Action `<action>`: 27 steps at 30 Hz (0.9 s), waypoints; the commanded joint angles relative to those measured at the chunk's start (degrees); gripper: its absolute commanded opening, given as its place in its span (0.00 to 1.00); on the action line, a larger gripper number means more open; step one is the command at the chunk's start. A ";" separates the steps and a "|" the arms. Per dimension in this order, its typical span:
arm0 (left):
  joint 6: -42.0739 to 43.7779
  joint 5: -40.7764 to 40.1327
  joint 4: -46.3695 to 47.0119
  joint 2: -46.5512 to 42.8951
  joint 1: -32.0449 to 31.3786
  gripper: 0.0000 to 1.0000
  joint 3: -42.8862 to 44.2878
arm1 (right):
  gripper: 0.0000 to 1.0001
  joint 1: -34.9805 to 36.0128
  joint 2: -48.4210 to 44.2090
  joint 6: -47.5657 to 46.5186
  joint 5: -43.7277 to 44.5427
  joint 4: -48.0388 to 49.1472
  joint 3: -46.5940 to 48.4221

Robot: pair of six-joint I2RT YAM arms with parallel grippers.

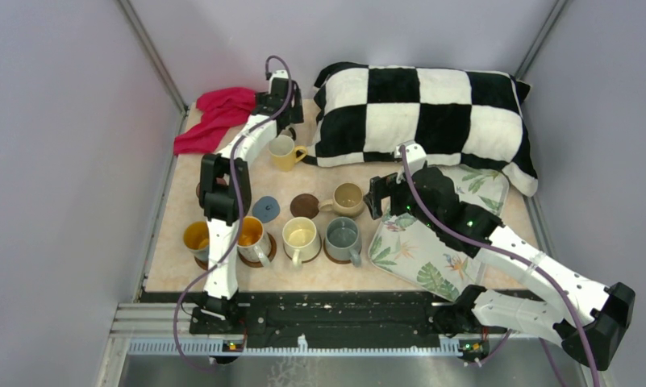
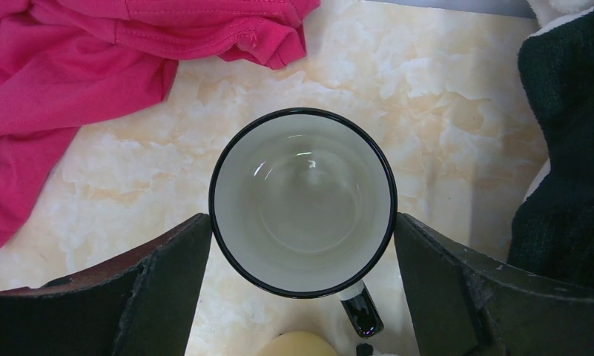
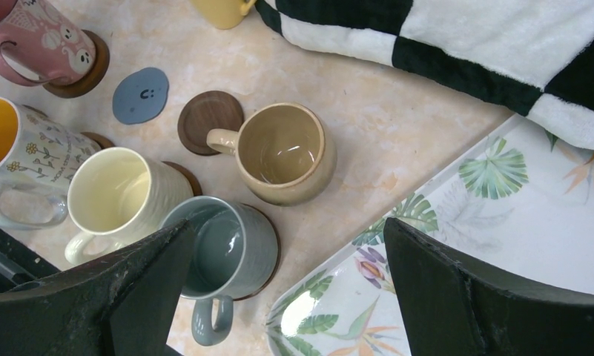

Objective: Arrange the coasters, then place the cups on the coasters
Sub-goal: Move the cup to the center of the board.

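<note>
Left gripper (image 2: 301, 226) is at the far left of the table (image 2: 442, 119) with its jaws spread wide, one finger on each side of an upright white enamel mug (image 2: 302, 200) with a black rim. The mug stands directly on the table beside the red cloth (image 2: 71, 74). Right gripper (image 3: 288, 230) is also wide and holds nothing. It hangs above the tan mug (image 3: 286, 152), which stands on the table with its handle against an unoccupied dark brown coaster (image 3: 208, 122). Blue-grey coaster (image 3: 140, 95) is also unoccupied. Grey mug (image 3: 227, 248), cream mug (image 3: 119, 193), floral mug (image 3: 12, 148) and pink mug (image 3: 34, 37) each sit on a brown coaster. Yellow mug (image 1: 283, 151) stands near the checkered pillow (image 1: 424, 113).
</note>
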 commanded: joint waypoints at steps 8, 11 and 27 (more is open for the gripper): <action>4.44 -3.90 -0.32 1.32 2.57 0.96 0.53 | 0.99 -0.51 0.04 -0.66 -0.44 2.14 1.51; 5.12 -3.60 0.39 1.36 3.27 0.96 0.53 | 0.99 -0.52 0.03 -0.74 -0.33 2.14 1.52; 5.91 -2.52 -1.04 2.55 6.29 0.99 6.24 | 0.99 -0.51 -0.22 -0.86 -0.24 1.79 1.40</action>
